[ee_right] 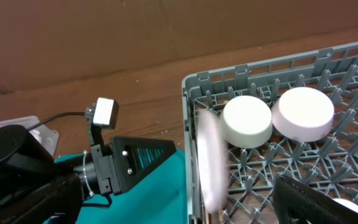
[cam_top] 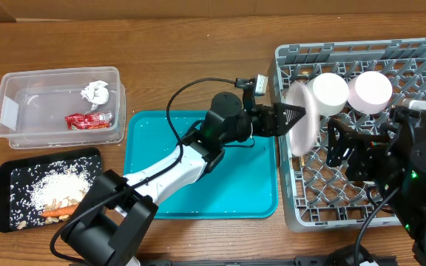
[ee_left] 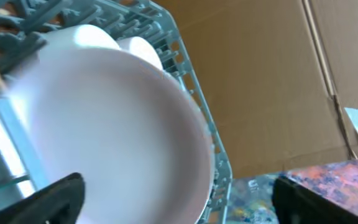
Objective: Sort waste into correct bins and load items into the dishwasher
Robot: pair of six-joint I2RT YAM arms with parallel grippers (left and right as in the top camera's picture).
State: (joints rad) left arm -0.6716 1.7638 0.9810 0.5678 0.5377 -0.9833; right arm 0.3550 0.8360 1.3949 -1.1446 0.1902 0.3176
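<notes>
The white plate stands on edge at the left side of the grey dish rack; it looks blurred in the right wrist view. My left gripper is open right beside the plate, whose face fills the left wrist view. Two white bowls sit upside down at the rack's back. My right gripper is open and empty above the rack's middle. The tissue and red wrapper lie in the clear tub. Rice and carrot lie on the black tray. I cannot make out the chopsticks.
The teal serving tray lies between the bins and the rack, with my left arm stretched over it. The rack's near wall stands between the teal tray and the plate. Brown cardboard stands behind the table.
</notes>
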